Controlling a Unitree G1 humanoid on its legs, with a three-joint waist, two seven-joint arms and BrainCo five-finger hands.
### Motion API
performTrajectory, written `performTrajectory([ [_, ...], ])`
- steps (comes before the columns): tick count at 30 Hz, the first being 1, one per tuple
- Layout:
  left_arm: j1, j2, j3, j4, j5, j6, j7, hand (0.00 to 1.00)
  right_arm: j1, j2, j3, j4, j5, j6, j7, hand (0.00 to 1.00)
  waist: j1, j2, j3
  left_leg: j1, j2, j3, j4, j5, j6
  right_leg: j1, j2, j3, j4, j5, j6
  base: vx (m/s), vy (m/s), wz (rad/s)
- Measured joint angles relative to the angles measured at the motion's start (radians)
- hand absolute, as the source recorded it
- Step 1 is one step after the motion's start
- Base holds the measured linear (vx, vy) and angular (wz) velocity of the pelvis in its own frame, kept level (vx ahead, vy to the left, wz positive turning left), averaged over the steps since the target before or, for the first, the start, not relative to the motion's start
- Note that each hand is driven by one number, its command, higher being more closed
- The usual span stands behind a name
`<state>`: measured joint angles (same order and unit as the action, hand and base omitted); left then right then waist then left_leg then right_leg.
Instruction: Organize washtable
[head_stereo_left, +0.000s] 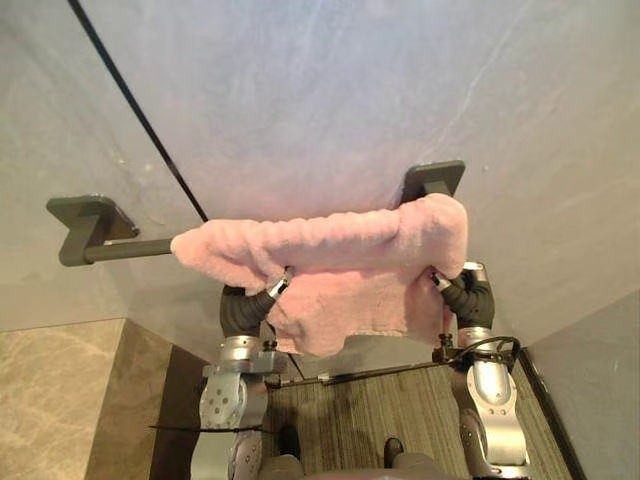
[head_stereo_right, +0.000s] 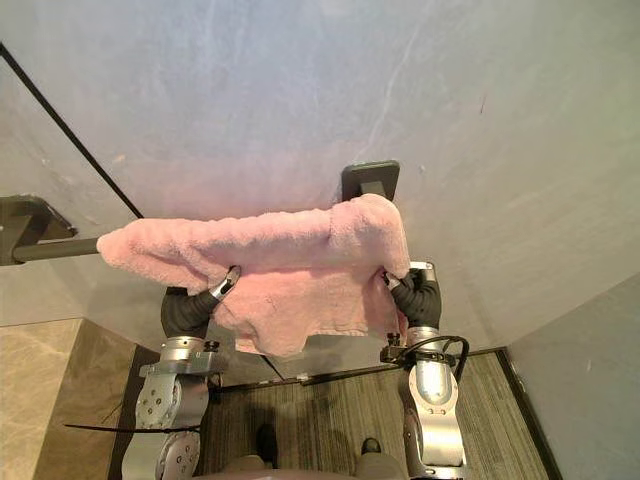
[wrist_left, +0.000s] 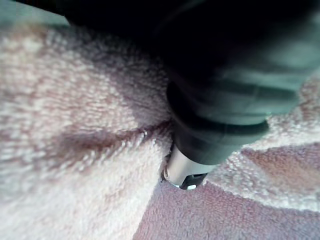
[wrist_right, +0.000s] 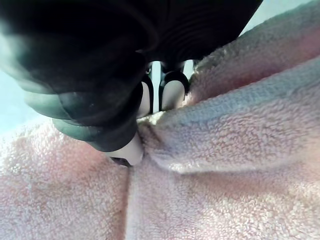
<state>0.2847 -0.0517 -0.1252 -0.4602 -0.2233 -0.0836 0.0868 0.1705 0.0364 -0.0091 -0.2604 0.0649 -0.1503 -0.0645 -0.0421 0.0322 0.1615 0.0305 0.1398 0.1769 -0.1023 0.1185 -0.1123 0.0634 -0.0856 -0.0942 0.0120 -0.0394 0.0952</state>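
A fluffy pink towel (head_stereo_left: 330, 250) hangs bunched over a dark towel bar (head_stereo_left: 120, 250) on the grey wall. My left hand (head_stereo_left: 262, 300) reaches up into the towel's lower left part and is buried in a fold of the cloth (wrist_left: 75, 150). My right hand (head_stereo_left: 465, 290) is at the towel's right end, under the bar's right bracket (head_stereo_left: 432, 180). In the right wrist view, its thumb (wrist_right: 132, 150) and fingers (wrist_right: 172, 95) pinch a ridge of the towel (wrist_right: 240, 130) between them.
The bar's left bracket (head_stereo_left: 85, 215) and a bare stretch of bar stick out left of the towel. A thin black line (head_stereo_left: 140, 110) runs slantwise down the wall. Below are striped carpet (head_stereo_left: 370, 410) and beige stone (head_stereo_left: 50, 400).
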Motion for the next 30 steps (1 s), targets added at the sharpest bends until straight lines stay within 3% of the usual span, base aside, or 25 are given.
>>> performTrajectory([
  [9, 0.001, -0.006, 0.024, 0.027, 0.046, -0.001, 0.032, 1.00, 0.023, 0.018, 0.018, 0.030, -0.007, -0.001, 0.004, 1.00, 0.002, -0.003, -0.023, 0.008, -0.001, 0.004, 0.000, 0.004, 0.005, 0.009, -0.001, 0.008, -0.008, 0.017, -0.006, 0.00, 0.003, -0.02],
  [16, 0.000, -0.019, 0.115, 0.032, 0.121, -0.001, 0.048, 1.00, 0.024, 0.028, 0.065, 0.054, -0.007, -0.001, 0.032, 1.00, 0.002, -0.006, -0.026, 0.017, -0.002, -0.001, -0.001, 0.003, 0.004, 0.023, -0.001, 0.001, -0.011, 0.014, -0.002, -0.01, 0.001, 0.01],
  [27, 0.000, -0.020, 0.140, 0.032, 0.117, -0.002, 0.048, 1.00, 0.016, 0.027, 0.072, 0.080, -0.006, -0.001, 0.067, 1.00, 0.002, -0.018, -0.029, 0.013, -0.002, -0.010, -0.001, 0.001, 0.000, 0.024, -0.001, -0.010, -0.012, 0.011, 0.002, -0.01, 0.000, 0.03],
  [28, 0.000, -0.020, 0.140, 0.032, 0.113, -0.003, 0.048, 0.00, 0.015, 0.027, 0.072, 0.081, -0.006, -0.001, 0.068, 1.00, 0.002, -0.019, -0.029, 0.013, -0.002, -0.010, -0.001, 0.002, 0.002, 0.024, -0.001, -0.010, -0.012, 0.011, 0.002, 0.00, 0.000, 0.00],
  [29, 0.001, -0.020, 0.140, 0.032, 0.107, -0.005, 0.048, 0.00, 0.016, 0.027, 0.073, 0.082, -0.005, -0.001, 0.068, 1.00, 0.002, -0.022, -0.029, 0.013, -0.002, -0.009, 0.000, 0.004, 0.005, 0.024, -0.001, -0.010, -0.012, 0.012, 0.001, 0.00, 0.000, 0.00],
  [30, 0.003, -0.020, 0.140, 0.032, 0.107, -0.007, 0.048, 0.00, 0.015, 0.027, 0.073, 0.084, -0.005, -0.001, 0.068, 0.00, 0.002, -0.023, -0.029, 0.013, -0.002, -0.009, 0.000, 0.004, 0.005, 0.024, -0.001, -0.010, -0.012, 0.013, 0.000, 0.00, 0.000, 0.00],
])
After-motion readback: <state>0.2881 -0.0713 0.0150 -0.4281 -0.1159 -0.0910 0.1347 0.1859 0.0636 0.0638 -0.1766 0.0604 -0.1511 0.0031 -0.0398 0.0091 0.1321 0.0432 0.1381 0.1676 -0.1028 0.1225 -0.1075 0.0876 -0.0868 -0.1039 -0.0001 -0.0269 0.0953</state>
